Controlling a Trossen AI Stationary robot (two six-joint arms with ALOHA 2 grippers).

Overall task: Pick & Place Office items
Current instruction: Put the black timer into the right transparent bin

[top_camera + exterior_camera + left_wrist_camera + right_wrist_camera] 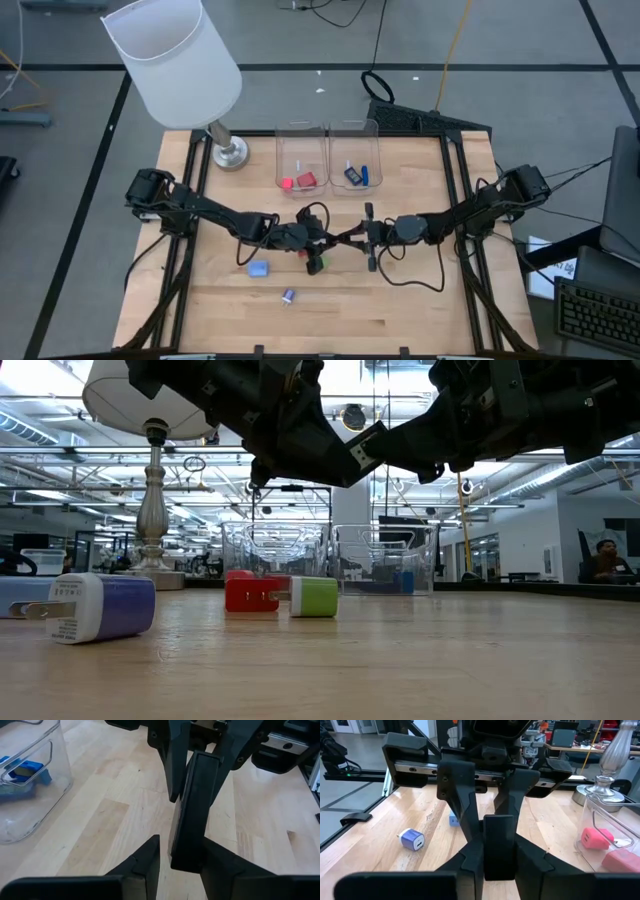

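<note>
A black bar-shaped piece [338,238] hangs in the air over the table's middle, between my left gripper [320,238] and my right gripper [354,237], which meet tip to tip. Both are shut on it. Below them a red piece [250,593] and a green piece [315,597] lie side by side on the wood. A light blue piece [258,268] and a small dark blue and white piece [288,296] lie nearer the near edge. My left gripper [182,865] pinches the black piece's left end [187,847] between its two fingers, coming slanting down from the table's left with the fingers along the piece. The piece is lifted clear of the table. My right gripper [497,865] pinches the black piece's right end [498,847] between its two fingers, coming level from the table's right, fingers along the piece. The piece spans the gap between the two grippers, clear of the wood.
Two clear bins stand at the far edge: the left bin [301,150] holds red and pink pieces, the right bin [356,148] blue ones. A white-shaded lamp [175,60] stands on its base [230,152] at the far left. Bare wood lies along the near edge.
</note>
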